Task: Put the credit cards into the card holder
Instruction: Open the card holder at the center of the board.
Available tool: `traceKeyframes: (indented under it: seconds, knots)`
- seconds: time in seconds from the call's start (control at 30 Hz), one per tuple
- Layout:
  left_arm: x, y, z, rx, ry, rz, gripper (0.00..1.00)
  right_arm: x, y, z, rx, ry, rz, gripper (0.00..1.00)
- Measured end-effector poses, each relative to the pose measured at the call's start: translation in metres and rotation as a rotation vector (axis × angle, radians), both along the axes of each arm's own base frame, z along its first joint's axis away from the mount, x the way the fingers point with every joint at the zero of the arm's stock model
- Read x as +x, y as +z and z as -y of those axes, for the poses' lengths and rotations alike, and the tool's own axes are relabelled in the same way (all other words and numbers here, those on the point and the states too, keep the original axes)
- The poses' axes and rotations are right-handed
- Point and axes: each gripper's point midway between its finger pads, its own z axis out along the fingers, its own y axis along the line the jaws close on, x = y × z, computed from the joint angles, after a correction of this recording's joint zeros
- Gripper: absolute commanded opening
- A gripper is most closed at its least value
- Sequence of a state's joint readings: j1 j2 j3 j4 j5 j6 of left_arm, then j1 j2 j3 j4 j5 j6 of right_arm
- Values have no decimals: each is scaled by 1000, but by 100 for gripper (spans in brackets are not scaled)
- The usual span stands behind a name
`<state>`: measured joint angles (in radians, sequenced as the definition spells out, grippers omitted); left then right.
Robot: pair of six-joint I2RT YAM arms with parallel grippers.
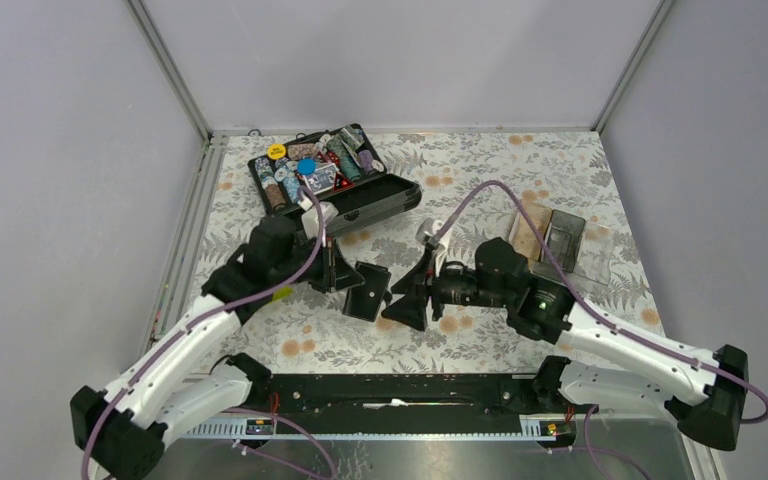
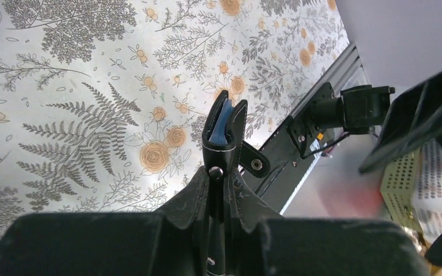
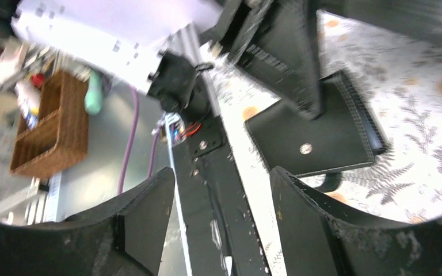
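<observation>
The card holder (image 1: 368,291), a small black folding wallet, is held well above the flowered table in my left gripper (image 1: 350,274). In the left wrist view the gripper (image 2: 225,187) is shut on it; it (image 2: 224,123) stands edge-on, blue-grey pockets showing, snap strap hanging to the right. My right gripper (image 1: 408,290) is open and empty just right of it. In the right wrist view the gripper (image 3: 223,172) has wide jaws and the holder (image 3: 316,135) lies beyond them. A tan card (image 1: 527,231) seems to stand in the clear tray (image 1: 582,262). Another card, yellow-green, seems to show beside my left arm.
The large black chip case (image 1: 385,200) lies open at the back, full of poker chips. The clear tray also holds a dark box (image 1: 564,231). The black rail (image 1: 390,392) runs along the near edge. Metal frame posts stand at the back corners.
</observation>
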<state>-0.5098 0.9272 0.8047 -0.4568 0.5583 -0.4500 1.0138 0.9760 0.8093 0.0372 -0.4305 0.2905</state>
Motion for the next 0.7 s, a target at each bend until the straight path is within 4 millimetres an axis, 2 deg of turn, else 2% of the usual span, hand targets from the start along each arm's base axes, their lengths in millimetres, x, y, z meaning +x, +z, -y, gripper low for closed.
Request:
traceKeyframes:
  seconds: [0.07,0.13,0.2,0.27,0.33,0.43,0.5,0.6,0.7]
  knots:
    - [-6,-3,4,-12,40,15,0,10,5,8,20,-92,-1,68]
    - [-11,-12,8,-32,98,9,0,23,-1,16,22,-209,-33,65]
    - [-12,-28,10,-44,173,-17,0,35,-17,24,3,-319,-87,62]
    - [-11,-55,9,-34,266,-60,0,44,-40,31,-32,-410,-143,58]
    - [-13,-80,6,-9,338,-102,0,48,-63,38,-68,-477,-197,53]
    - [-14,-110,4,15,434,-148,0,49,-83,41,-108,-523,-261,46]
    - [-14,-119,5,14,473,-158,0,49,-92,39,-123,-533,-299,45]
    - [-9,-122,9,-10,517,-156,0,49,-107,35,-143,-548,-348,44]
    - [-3,-125,10,-34,549,-154,0,48,-128,34,-188,-569,-397,46]
